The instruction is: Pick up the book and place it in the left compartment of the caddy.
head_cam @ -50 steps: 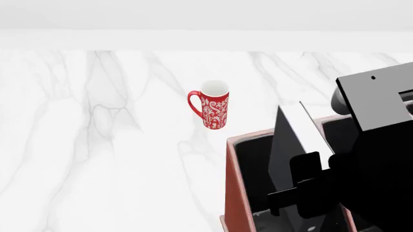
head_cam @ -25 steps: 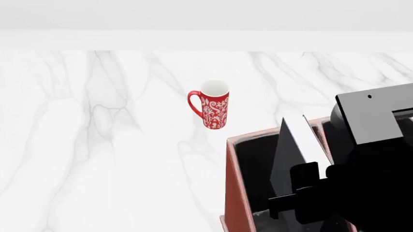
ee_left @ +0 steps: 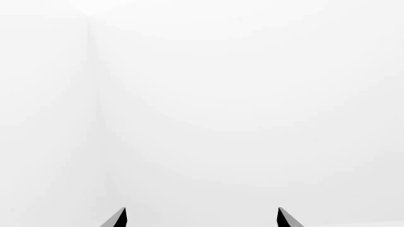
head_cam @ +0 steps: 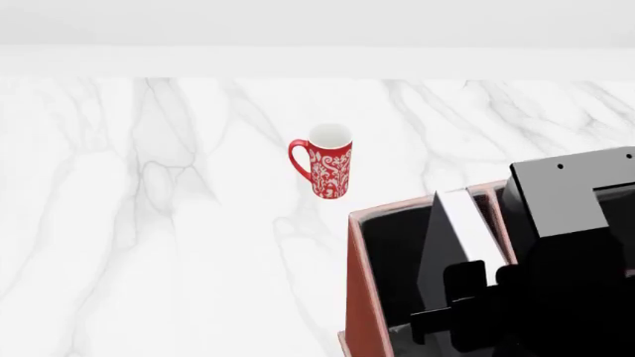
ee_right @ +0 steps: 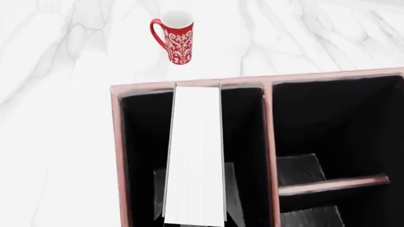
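Observation:
The book (ee_right: pixel 196 151) stands upright, white page edges towards the wrist camera, inside the left compartment (ee_right: pixel 243 127) of the caddy (ee_right: pixel 117 151). My right gripper (ee_right: pixel 194 170) is shut on it, a grey finger (ee_right: pixel 160 189) pressed on each cover. From the head, the book (head_cam: pixel 459 216) rises tilted out of the reddish-brown caddy (head_cam: pixel 361 297), and the right gripper (head_cam: pixel 466 301) clamps it low down. The left gripper (ee_left: pixel 200 216) shows only two dark tips, wide apart, with nothing between them, against blank white.
A red patterned mug (head_cam: pixel 331 169) stands on the white marble table (head_cam: pixel 149 223), beyond the caddy's far left corner. The caddy's right side holds smaller sections (ee_right: pixel 334 123) split by a crossbar (ee_right: pixel 331 182). My black right arm (head_cam: pixel 581 253) covers the caddy's right part.
The right arm has come down with the book, which now sits lower in the left compartment. The mug and caddy have not moved.

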